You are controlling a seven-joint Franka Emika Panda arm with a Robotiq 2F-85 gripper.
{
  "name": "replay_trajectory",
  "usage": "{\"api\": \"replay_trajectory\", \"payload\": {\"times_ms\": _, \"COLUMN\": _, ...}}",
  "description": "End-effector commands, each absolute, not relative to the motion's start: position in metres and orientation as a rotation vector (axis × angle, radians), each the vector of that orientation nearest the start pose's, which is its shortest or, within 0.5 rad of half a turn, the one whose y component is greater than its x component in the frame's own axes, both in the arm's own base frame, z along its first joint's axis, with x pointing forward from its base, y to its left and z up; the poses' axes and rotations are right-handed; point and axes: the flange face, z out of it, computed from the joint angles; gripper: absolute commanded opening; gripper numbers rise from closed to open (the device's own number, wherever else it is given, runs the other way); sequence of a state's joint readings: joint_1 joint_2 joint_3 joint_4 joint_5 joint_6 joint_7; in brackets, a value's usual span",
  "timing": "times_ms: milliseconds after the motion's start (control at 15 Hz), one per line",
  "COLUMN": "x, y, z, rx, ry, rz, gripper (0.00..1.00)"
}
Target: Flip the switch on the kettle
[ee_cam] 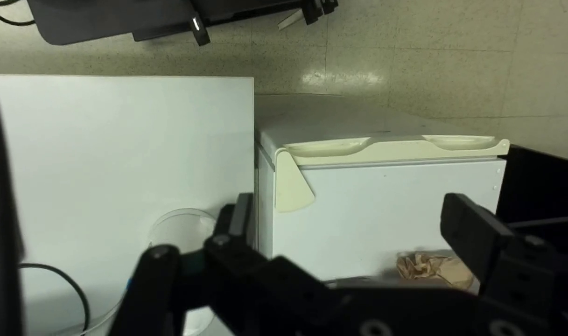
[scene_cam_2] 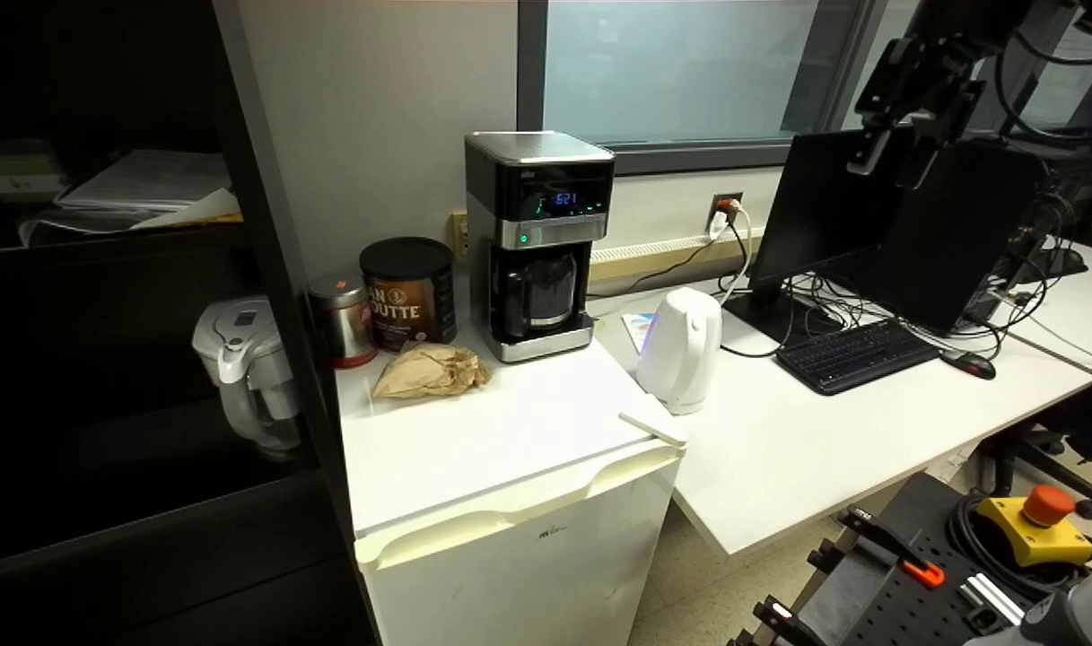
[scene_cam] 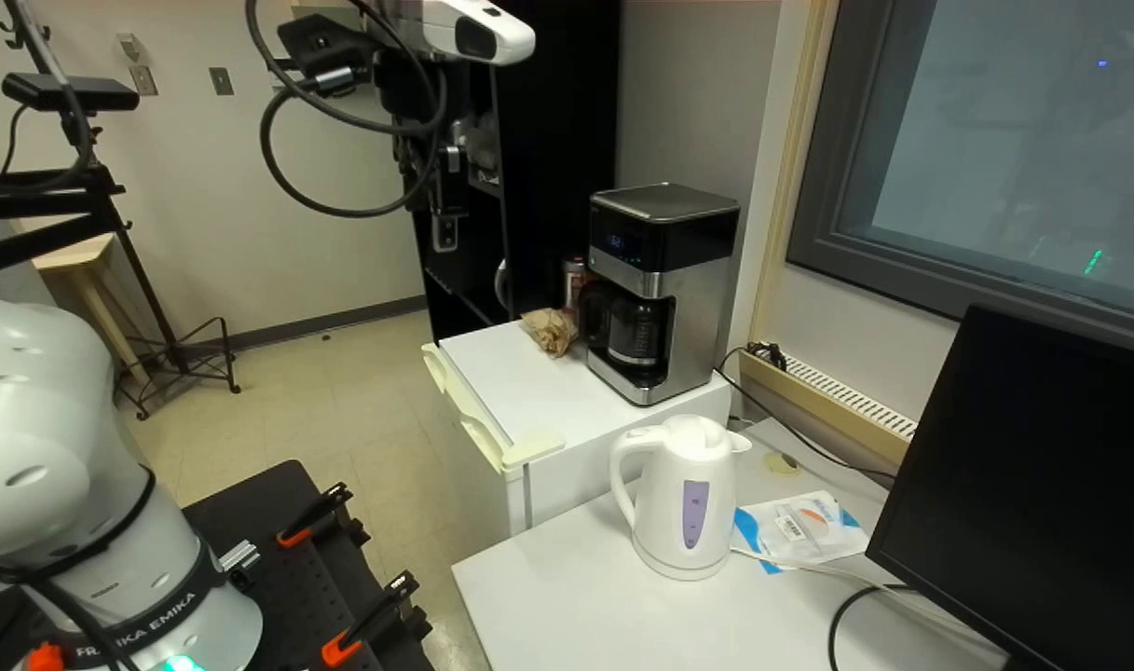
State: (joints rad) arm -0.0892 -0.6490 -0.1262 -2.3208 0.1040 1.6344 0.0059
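The white kettle stands upright on the white desk, with its lid closed and its loop handle toward the fridge side. It also shows in an exterior view with the handle facing that camera. I cannot make out its switch. In the wrist view the kettle is partly hidden behind the left finger. My gripper is open with nothing between its fingers. It hangs high above the furniture and well apart from the kettle, as both exterior views show.
A white mini fridge adjoins the desk and bears the black coffee machine, a crumpled paper bag and canisters. A monitor, a plastic packet and cables lie around the kettle. A dark shelf stands beside the fridge.
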Motion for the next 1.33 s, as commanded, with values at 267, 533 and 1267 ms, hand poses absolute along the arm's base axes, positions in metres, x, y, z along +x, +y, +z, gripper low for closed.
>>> {"api": "replay_trajectory", "payload": {"times_ms": 267, "x": 0.388, "y": -0.07, "z": 0.541, "rx": -3.026, "ry": 0.361, "rz": 0.021, "gripper": 1.0}}
{"api": "replay_trajectory", "payload": {"times_ms": 533, "x": 0.404, "y": -0.074, "z": 0.525, "rx": -3.06, "ry": 0.393, "rz": 0.036, "gripper": 0.75}}
{"api": "replay_trajectory", "payload": {"times_ms": 1267, "x": 0.446, "y": -0.088, "z": 0.462, "rx": -3.139, "ry": 0.55, "rz": 0.104, "gripper": 0.02}}
